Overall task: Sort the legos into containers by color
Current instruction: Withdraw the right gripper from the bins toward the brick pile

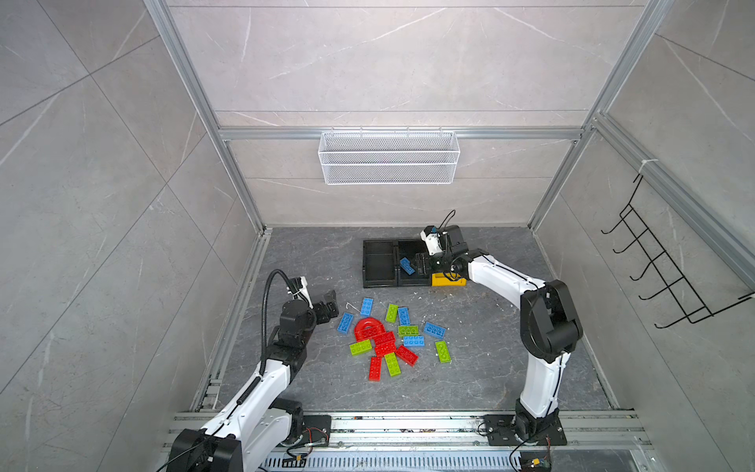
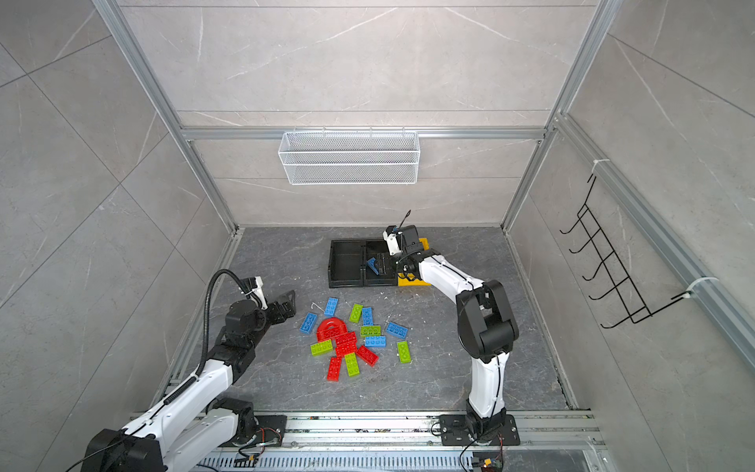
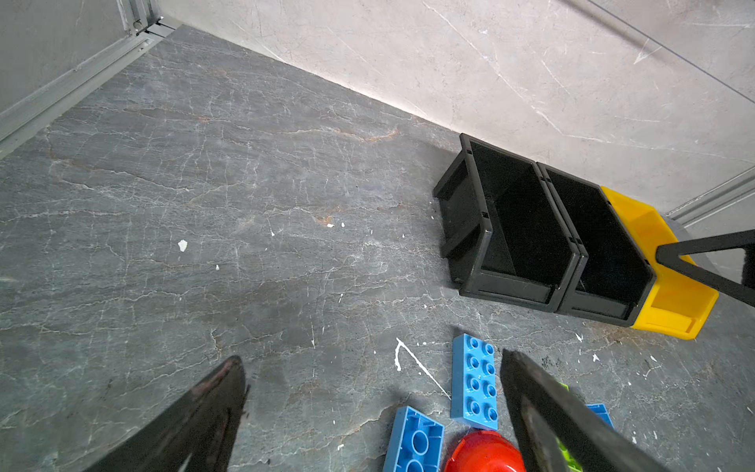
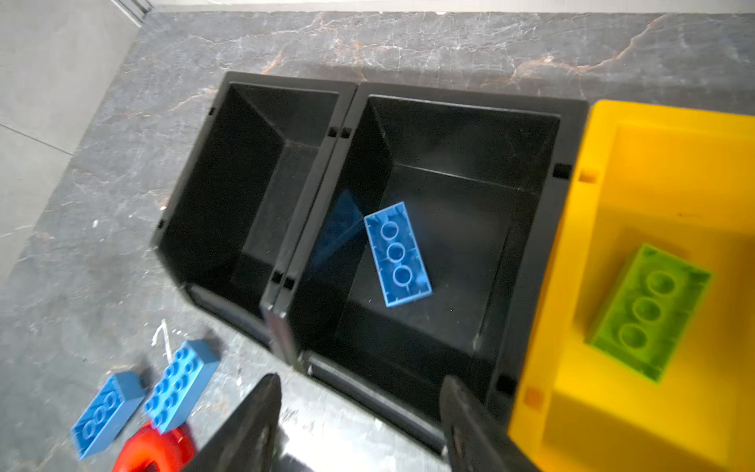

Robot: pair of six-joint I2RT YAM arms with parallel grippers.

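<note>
Right claw point(image 4: 359, 380) hangs at the front edge of the middle bin point(image 4: 470, 102), jaws parted with nothing between them; I read it as released. From above I see the right claw point(image 1: 423, 263) over that same bin, its arm reaching in from the right side.

One blue brick point(image 4: 397, 254) lies inside the middle bin, underside up and slanted across it; both top views show it there. Whether it rests flat on the bottom I cannot tell, because the wrist picture is smeared.

All three bins stand joined in a row near the back wall point(image 1: 388, 204); the left bin point(image 4: 286, 81) is black like the middle one, and the yellow bin point(image 4: 670, 118) closes the row on the right. One green brick point(image 4: 649, 310) lies in the yellow bin, also underside up.

Left claw point(image 3: 371, 357) is spread wide and grips nothing; in both top views it hovers just beside the left edge of the pile point(image 1: 392, 339), pointing toward it.

That pile sits on the floor point(image 1: 490, 367) between the two arms, in front of the bins and apart from them. It holds blue, green and red bricks lying at all angles, some touching or overlapping; a red arch point(image 1: 369, 325) lies at its left side, with a blue brick either side of its top. By the left wrist view, one finger point(image 3: 543, 400) stands close beside a studs-up blue brick.
</note>
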